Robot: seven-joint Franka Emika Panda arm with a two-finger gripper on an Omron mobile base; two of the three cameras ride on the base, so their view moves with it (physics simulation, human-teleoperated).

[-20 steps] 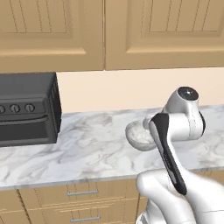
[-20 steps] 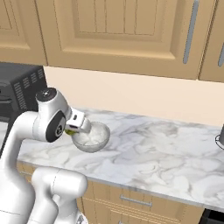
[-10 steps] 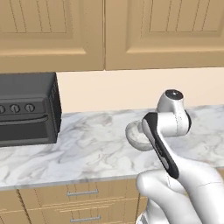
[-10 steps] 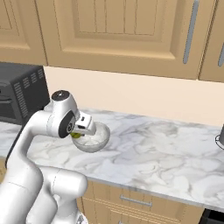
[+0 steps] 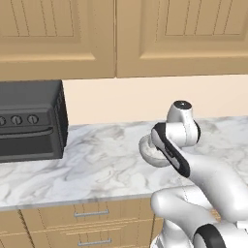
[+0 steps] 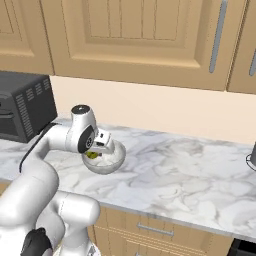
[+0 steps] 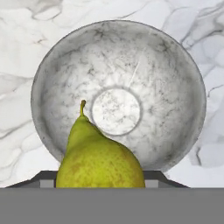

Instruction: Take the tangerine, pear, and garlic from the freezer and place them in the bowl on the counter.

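Note:
My gripper (image 7: 100, 176) is shut on the pear (image 7: 99, 156), a yellow-green fruit with its stem pointing up in the hand view. It hangs just over the near rim of the bowl (image 7: 175, 74), whose inside is bare. In the right base view the gripper (image 6: 95, 151) holds the pear (image 6: 91, 155) at the bowl's (image 6: 112, 162) left edge. From the left base, the arm covers most of the bowl (image 5: 147, 150). The bowl stands on the marbled counter (image 6: 180, 170). The tangerine, the garlic and the freezer are out of view.
A black toaster oven (image 5: 29, 121) stands on the counter at the left, well away from the bowl. Tan wall cabinets (image 6: 140, 40) hang above. A dark object (image 6: 252, 159) shows at the counter's far right edge.
The arm has swung left and forward, carrying the pear from beside the bowl to over its near rim. The jaws have stayed shut on the fruit.

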